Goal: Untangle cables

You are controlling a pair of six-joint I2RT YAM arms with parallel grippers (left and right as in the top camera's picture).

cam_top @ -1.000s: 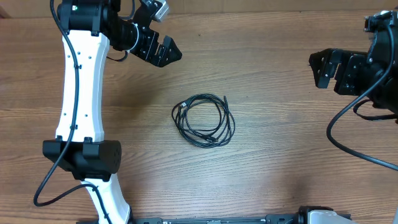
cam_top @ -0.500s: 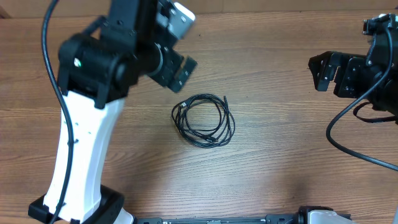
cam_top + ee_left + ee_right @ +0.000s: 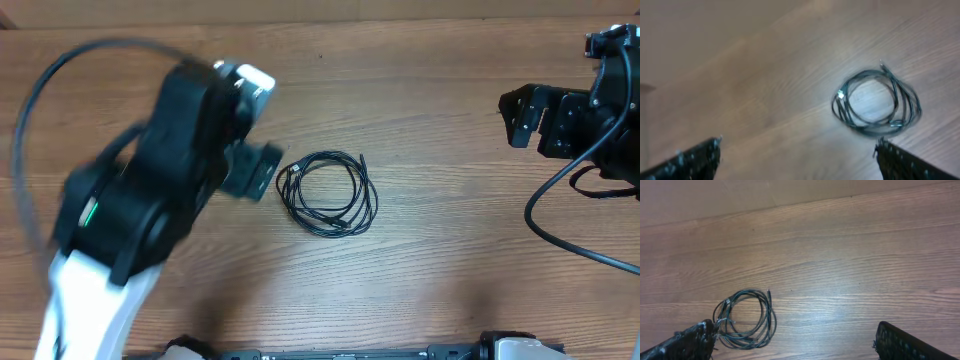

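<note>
Finding cables (image 3: 368, 200) coiled in one loose ring on table (image 3: 430, 290), just right of left gripper (image 3: 258, 172), near but not touching. Gaping wide, holding nothing. From left wrist, seeing ring (image 3: 842, 107) ahead and to the right, just above one fingertip (image 3: 900, 160). Lying well apart from right gripper (image 3: 520, 115), also spread wide and empty, at far right edge. Smeared by blur overhead around left arm (image 3: 130, 220), so fingers hard to make out there. Slightly hidden at ring's lower-left (image 3: 771, 322) behind a finger (image 3: 690, 342) in right wrist view. Impossible to count separate cords.
</note>
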